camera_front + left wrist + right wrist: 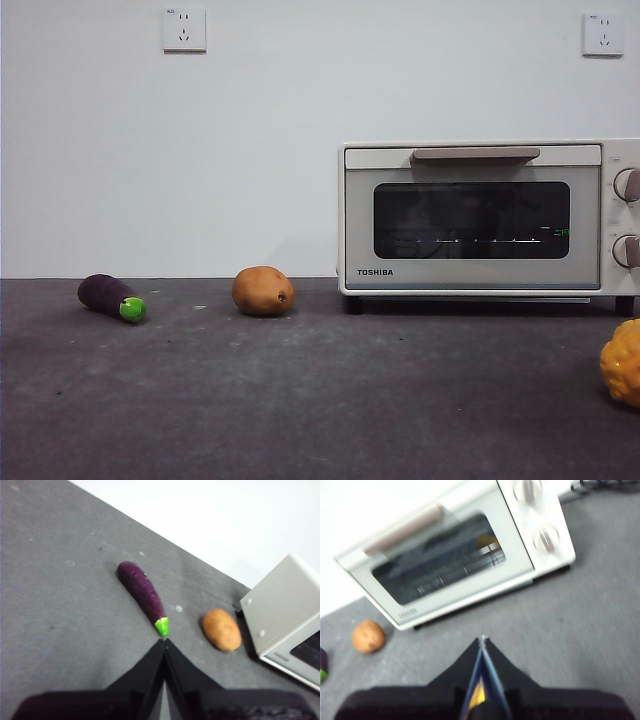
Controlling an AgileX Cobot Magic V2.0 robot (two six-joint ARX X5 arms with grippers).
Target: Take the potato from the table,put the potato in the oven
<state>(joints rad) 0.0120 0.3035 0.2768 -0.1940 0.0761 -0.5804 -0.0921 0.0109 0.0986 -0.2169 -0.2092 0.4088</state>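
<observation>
Looking level across the bench (pixel 300 400) in the front view, the potato (pixel 263 290) lies at the far edge near the wall, just left of the oven (pixel 480 220) and apart from it. The oven door is shut, its tan handle (pixel 476 154) along the top. An eggplant (pixel 110 297) lies well to the left of the potato, and a bumpy yellow lump (pixel 622 362) sits nearer, at the right edge. No arm shows here, so the task looks to be at its very start: nothing has been grasped and the door is not yet open.

From the left wrist, the left claw (pixel 163 641) hangs above the bench with its jaws pressed together, holding nothing. The eggplant (pixel 142 595) lies just beyond its tips, the potato (pixel 221 629) a little further on, close to the oven's side wall (pixel 280 605).

From the right wrist (rather blurred), the right claw (pixel 482 641) is likewise closed and empty, facing the oven door (pixel 450 565); the potato (pixel 368 636) lies off to the oven's left.

Judging by this, the next move calls for the right claw to pull the handle (pixel 405 529) down while the left opens and comes over the potato. The eggplant lies close to the left claw's path, and the oven wall crowds the potato's right side.
</observation>
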